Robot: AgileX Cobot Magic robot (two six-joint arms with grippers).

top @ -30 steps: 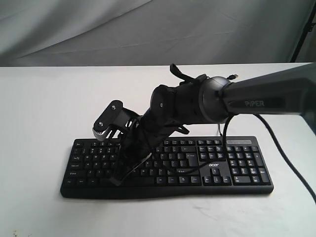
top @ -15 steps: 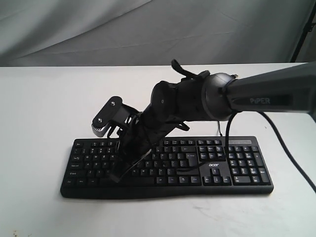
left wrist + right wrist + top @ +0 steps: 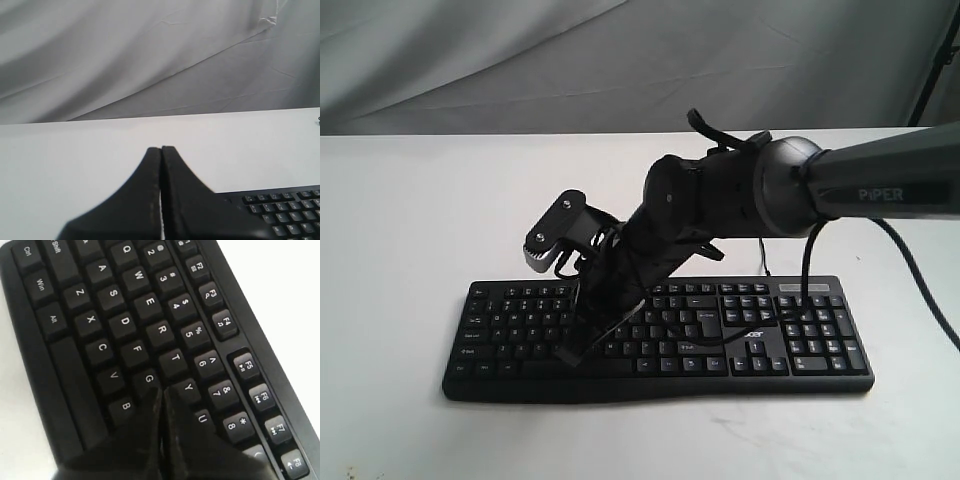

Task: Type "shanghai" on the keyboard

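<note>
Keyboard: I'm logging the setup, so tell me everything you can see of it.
The keyboard is wide, black, plastic-looking, with white legends, a number pad and a white acer logo. It lies flat on the white table, long side facing the camera. The right gripper, shut, points down at the key after G; contact is unclear.

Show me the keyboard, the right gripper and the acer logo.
keyboard (image 3: 820, 345), exterior view, on its number pad.
right gripper (image 3: 162, 392), right wrist view, between the closed fingertips.
acer logo (image 3: 752, 333), exterior view, on the white lettering.
</note>
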